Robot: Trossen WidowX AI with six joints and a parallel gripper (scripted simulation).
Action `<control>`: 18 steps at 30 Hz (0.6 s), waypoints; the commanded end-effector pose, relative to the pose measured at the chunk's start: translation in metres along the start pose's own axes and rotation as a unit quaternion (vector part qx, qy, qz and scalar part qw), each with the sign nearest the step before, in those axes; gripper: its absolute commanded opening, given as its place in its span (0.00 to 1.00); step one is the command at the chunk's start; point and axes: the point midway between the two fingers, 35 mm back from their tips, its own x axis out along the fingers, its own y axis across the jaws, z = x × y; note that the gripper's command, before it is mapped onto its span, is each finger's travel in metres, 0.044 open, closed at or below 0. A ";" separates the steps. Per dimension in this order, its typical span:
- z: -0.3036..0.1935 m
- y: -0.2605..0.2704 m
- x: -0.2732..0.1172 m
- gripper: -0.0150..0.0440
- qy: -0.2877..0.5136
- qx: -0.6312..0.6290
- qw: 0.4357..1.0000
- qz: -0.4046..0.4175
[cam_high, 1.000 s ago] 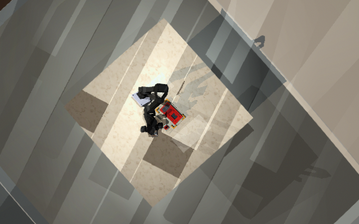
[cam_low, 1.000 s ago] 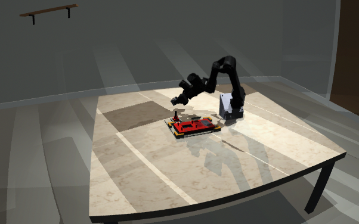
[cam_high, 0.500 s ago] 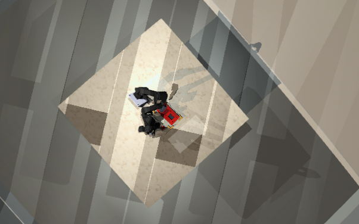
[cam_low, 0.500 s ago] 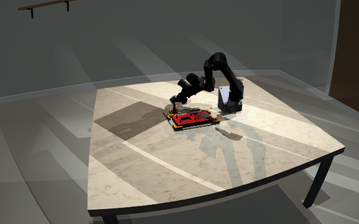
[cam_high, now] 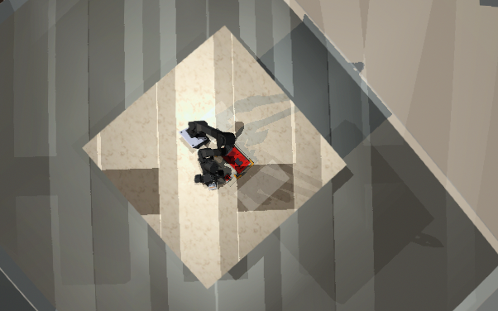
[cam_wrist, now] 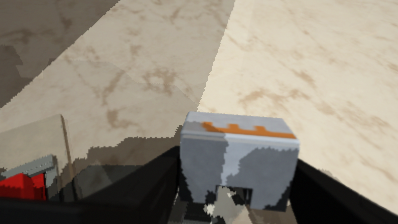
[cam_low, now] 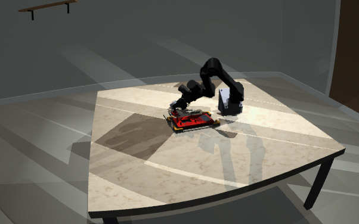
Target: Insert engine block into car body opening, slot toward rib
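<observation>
The gripper (cam_high: 213, 184) (cam_low: 173, 105) (cam_wrist: 239, 172) is shut on the grey engine block (cam_high: 212, 187) (cam_low: 173, 103) (cam_wrist: 202, 157). The wrist view shows the block between the black fingers, with an orange comb-like mark on its upper face and a notch at its lower edge. The red car body (cam_high: 242, 158) (cam_low: 198, 121) lies flat on the table, with dark openings in its top. The held block is above and beside the car body's far-left end in the exterior view, not in it. Which opening takes the block, and the rib, cannot be made out.
A dark frame with yellow corners (cam_high: 251, 163) (cam_low: 217, 121) surrounds the car body. A small red and black upright part (cam_high: 227, 178) (cam_low: 175, 113) stands by its end, close under the gripper. The arm's pale base (cam_high: 186, 137) (cam_low: 223, 97) stands beyond the other end. Red also shows at the wrist view's lower left.
</observation>
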 end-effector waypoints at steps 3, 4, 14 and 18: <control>0.000 0.000 0.000 0.25 0.009 0.000 1.000 0.000; 0.001 0.000 0.000 0.25 0.009 0.000 1.000 0.000; -0.002 0.000 0.002 0.25 0.009 0.000 1.000 0.000; -0.002 0.000 0.002 0.25 0.009 0.000 1.000 0.000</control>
